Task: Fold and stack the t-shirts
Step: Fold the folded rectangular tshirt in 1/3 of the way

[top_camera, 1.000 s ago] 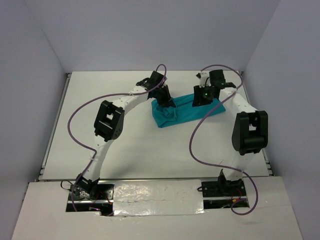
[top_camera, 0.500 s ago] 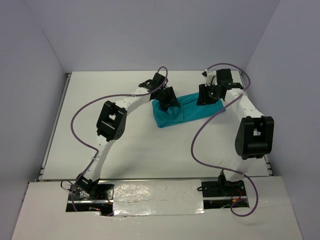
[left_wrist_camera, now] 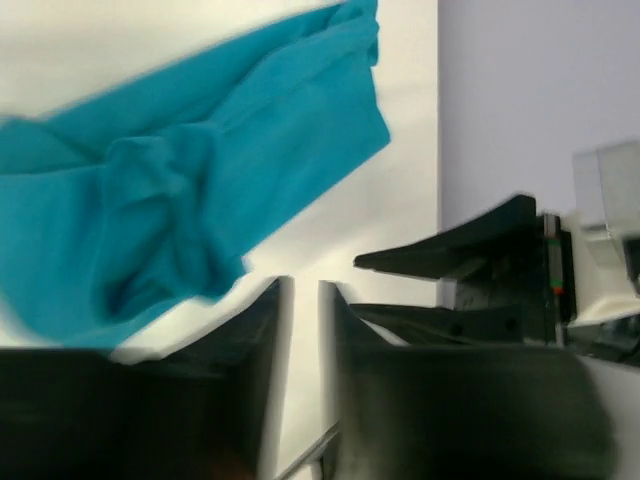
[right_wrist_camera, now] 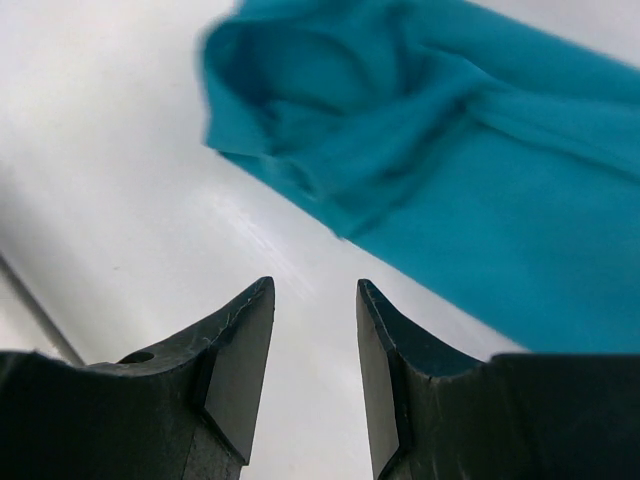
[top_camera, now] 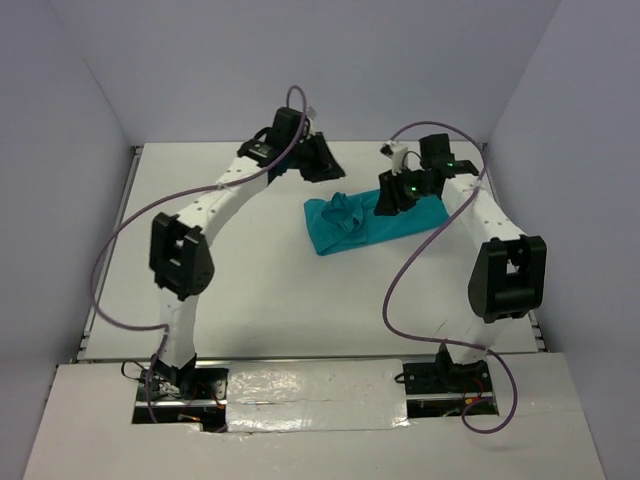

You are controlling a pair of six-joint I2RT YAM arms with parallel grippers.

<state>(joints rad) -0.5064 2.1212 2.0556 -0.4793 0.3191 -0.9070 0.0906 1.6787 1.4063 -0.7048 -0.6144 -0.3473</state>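
Left claw: my left claw (top_camera: 322,160) hangs over the worktop (top_camera: 250,290) on the far-left side of the t-shirt (top_camera: 350,225), not touching the cloth
Left claw state: my two fingers (left_wrist_camera: 265,330) stand a narrow slit apart with nothing between them; only pale worktop shows through the gap
Right claw: my right claw (top_camera: 393,192) sits above the right half of the t-shirt, towards its far edge
Right claw state: my fingers (right_wrist_camera: 240,340) are apart and empty; in the right wrist view the cloth lies beyond their tips and is not gripped
T-shirt place: it lies on the worktop, right of centre and in the far half, between my two claws
T-shirt shape: a plain teal band running from near-left to far-right, flat and smooth at the right end, bunched into rumpled folds at the left end
Left wrist view: the rumpled knot of cloth (left_wrist_camera: 160,190) fills the upper left, and the band's smooth end reaches the top edge
Right wrist view: the teal cloth (right_wrist_camera: 450,150) fills the upper right, with a puckered loop at its left end
Cables: a purple cable (top_camera: 130,215) loops off each of my arms
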